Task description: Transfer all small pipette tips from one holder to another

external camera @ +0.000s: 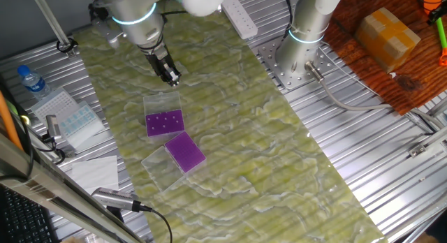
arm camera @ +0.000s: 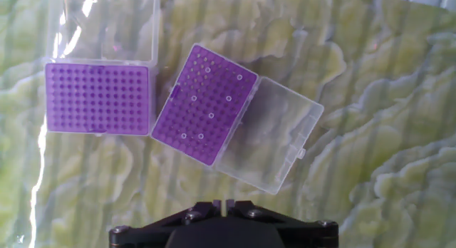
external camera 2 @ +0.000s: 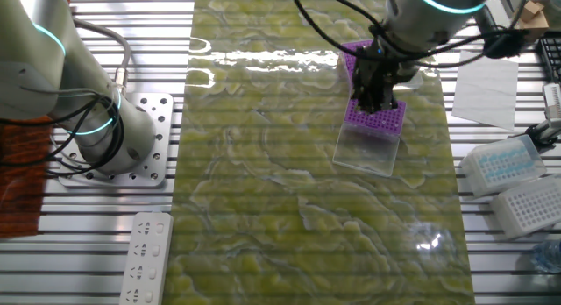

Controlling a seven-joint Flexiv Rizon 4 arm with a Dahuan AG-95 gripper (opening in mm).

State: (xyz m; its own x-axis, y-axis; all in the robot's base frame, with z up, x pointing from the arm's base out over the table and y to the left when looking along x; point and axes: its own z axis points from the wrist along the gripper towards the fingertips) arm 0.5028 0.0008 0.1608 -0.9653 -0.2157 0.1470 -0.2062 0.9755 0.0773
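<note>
Claw (external camera: 172, 79) hovers above the green worktop (external camera: 279, 159), pinching one pale tip; both purple racks, tip-holding rack (arm camera: 206, 103) nearer, lie ahead.

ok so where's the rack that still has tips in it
In the hand view, the rack with tips sits tilted at centre, its clear lid open to the right, touching the empty purple rack on its left.

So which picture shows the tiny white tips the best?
The hand view. It looks straight down on the tilted purple rack, so the tips show as separate pale rings. One fixed view shows them only as specks; in the other, the gripper blocks much of the rack.
</note>
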